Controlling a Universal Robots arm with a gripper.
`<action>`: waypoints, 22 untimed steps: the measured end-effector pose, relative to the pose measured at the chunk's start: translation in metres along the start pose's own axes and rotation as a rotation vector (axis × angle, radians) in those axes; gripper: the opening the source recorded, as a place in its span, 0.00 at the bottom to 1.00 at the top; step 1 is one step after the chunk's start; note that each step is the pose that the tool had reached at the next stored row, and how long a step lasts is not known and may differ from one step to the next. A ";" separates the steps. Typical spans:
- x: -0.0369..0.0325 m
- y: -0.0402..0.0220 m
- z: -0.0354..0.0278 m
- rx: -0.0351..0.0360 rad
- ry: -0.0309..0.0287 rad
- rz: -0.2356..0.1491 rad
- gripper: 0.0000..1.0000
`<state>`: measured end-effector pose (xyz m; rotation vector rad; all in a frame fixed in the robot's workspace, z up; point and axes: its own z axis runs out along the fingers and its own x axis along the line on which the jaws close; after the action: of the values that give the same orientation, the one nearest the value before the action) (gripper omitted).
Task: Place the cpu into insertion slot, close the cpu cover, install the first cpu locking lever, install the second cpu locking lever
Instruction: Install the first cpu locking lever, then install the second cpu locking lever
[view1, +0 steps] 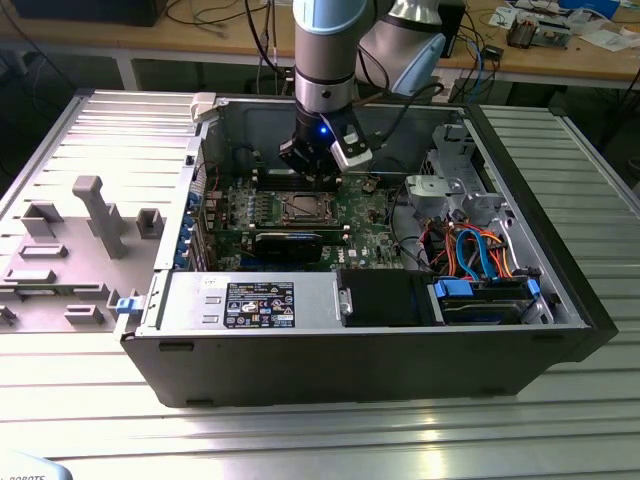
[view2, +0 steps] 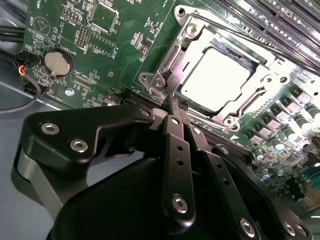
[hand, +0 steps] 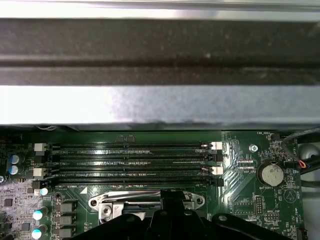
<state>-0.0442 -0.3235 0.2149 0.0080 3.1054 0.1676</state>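
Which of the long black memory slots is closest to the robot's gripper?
In the first wrist view, the last memory slot of the row, right beside the silvery cpu cover, is closest to the gripper. The other slots lie farther off, toward the case wall.

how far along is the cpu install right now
Done, by the look of it: the cpu lies in the insertion slot with the cpu cover down around it. In hand: the gripper, jaws together, has its tip at the socket's edge by a locking lever. Whether either lever is latched I cannot tell.

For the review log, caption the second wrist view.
Closed fingers at the insertion slot's edge, cpu seated under the cpu cover.
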 end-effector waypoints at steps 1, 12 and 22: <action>0.0000 -0.0001 0.0000 0.0000 0.0000 0.000 0.11; 0.0000 -0.0058 -0.0006 -0.0001 -0.0001 0.000 0.11; 0.0000 -0.0059 -0.0007 0.0001 0.0000 0.000 0.11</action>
<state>-0.0442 -0.3294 0.2149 0.0080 3.1054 0.1675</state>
